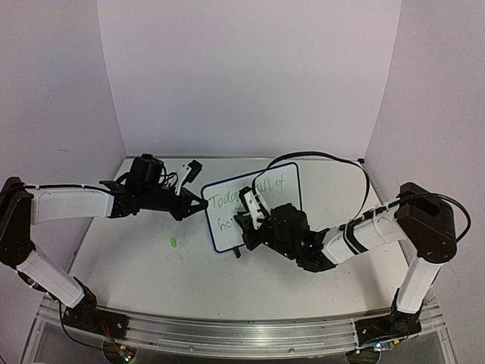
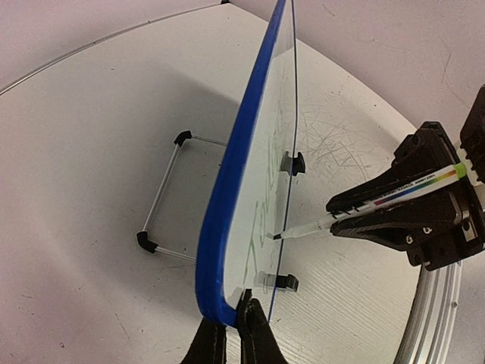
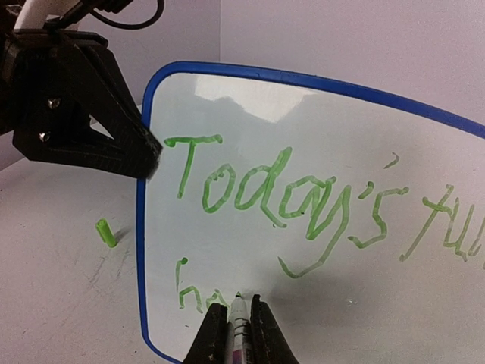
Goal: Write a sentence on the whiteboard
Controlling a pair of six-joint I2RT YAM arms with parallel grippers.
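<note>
Whiteboard (image 3: 318, 114) standing, left gripper (image 2: 236, 322) pinching its blue edge; right gripper (image 3: 236, 311) clamps the marker (image 2: 394, 196), tip at the green sentence (image 3: 288, 197), lower line.

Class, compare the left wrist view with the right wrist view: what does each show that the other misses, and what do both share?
Left wrist only: the whiteboard edge-on, the wire stand behind it, and the striped barrel of the marker. Right wrist only: the sentence readable face-on, beginning "Today's", and a small green piece on the table. Both: the blue-framed board and the marker tip at its writing face.
</note>
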